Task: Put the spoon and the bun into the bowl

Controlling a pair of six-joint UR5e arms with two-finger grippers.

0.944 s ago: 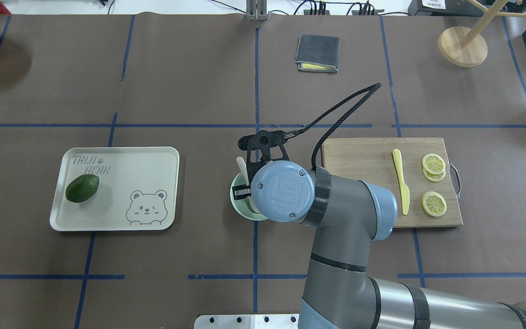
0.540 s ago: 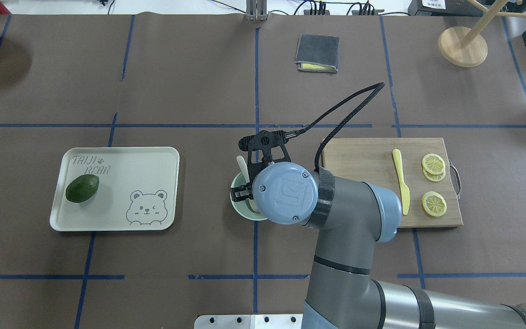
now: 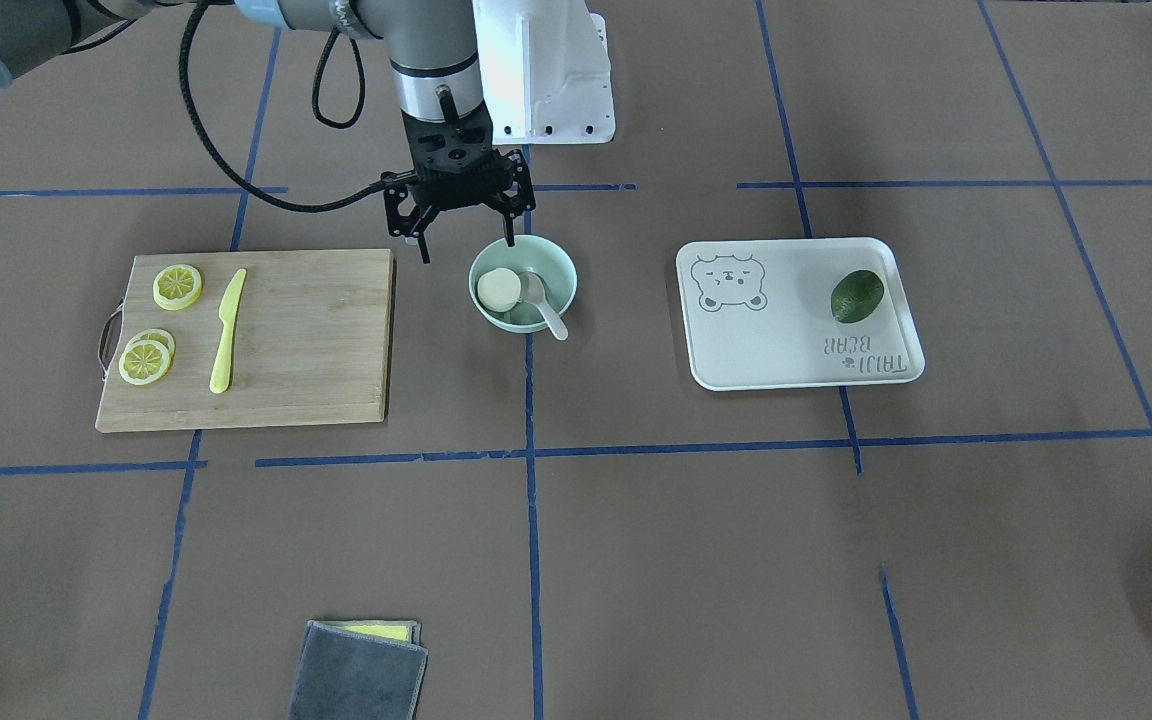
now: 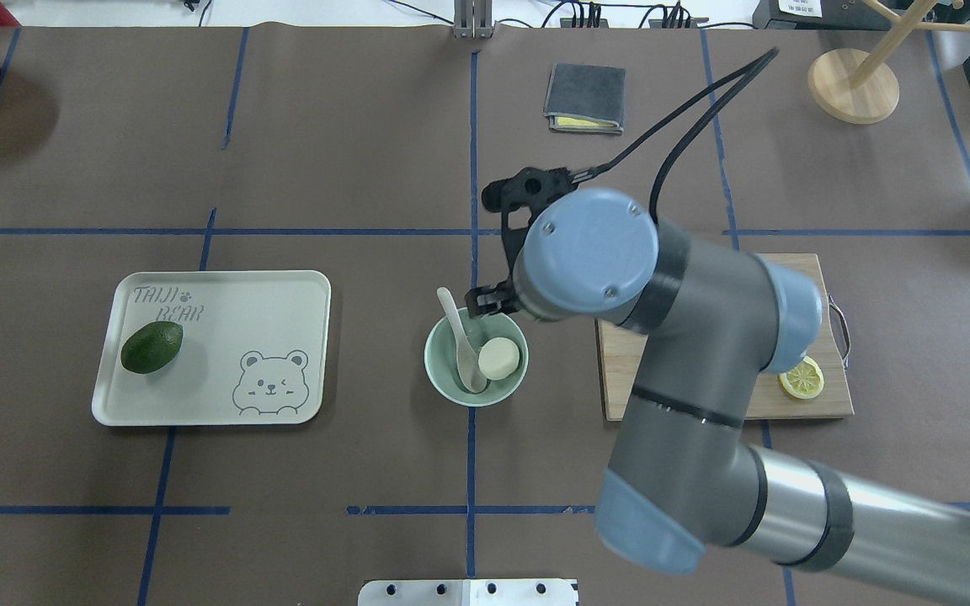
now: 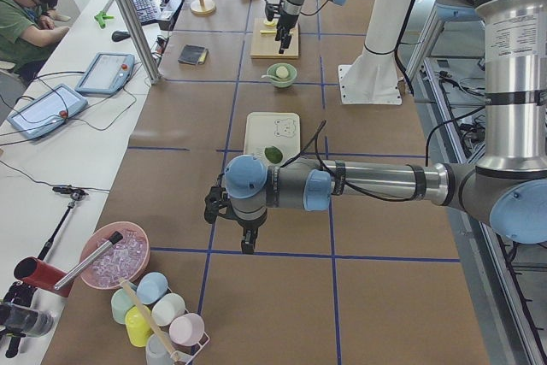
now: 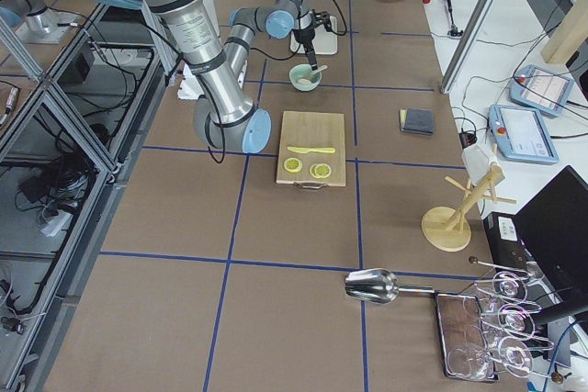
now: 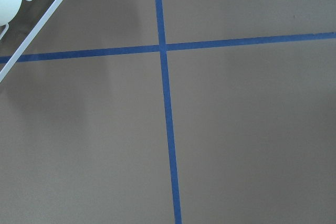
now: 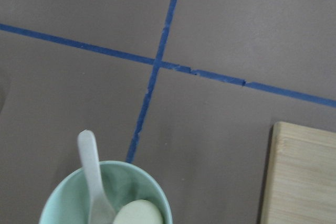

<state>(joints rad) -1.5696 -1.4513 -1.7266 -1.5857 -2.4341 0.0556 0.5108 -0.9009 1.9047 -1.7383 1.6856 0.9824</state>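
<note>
The mint-green bowl (image 3: 568,275) stands at the table's middle. The white bun (image 3: 497,288) lies in it, tan flat side showing. The off-white spoon (image 3: 544,305) is in it too, with its handle over the rim. All three show from overhead: the bowl (image 4: 439,370), the bun (image 4: 498,357) and the spoon (image 4: 460,337). My right gripper (image 3: 467,245) is open and empty, raised above the bowl's right rim. The right wrist view shows the bowl (image 8: 58,203), spoon (image 8: 92,171) and bun (image 8: 136,214) below. My left gripper (image 5: 244,228) hangs far away near the table's left end; I cannot tell its state.
A wooden cutting board (image 3: 306,340) with a yellow knife (image 3: 226,330) and lemon slices (image 3: 177,286) lies beside the bowl. A bear tray (image 3: 786,340) holds an avocado (image 3: 856,295). A folded grey cloth (image 4: 584,97) and a wooden stand (image 4: 853,84) sit at the far side.
My right gripper has lifted out of the bowl and moved up and to the right. The bun now lies uncovered in the bowl beside the spoon.
</note>
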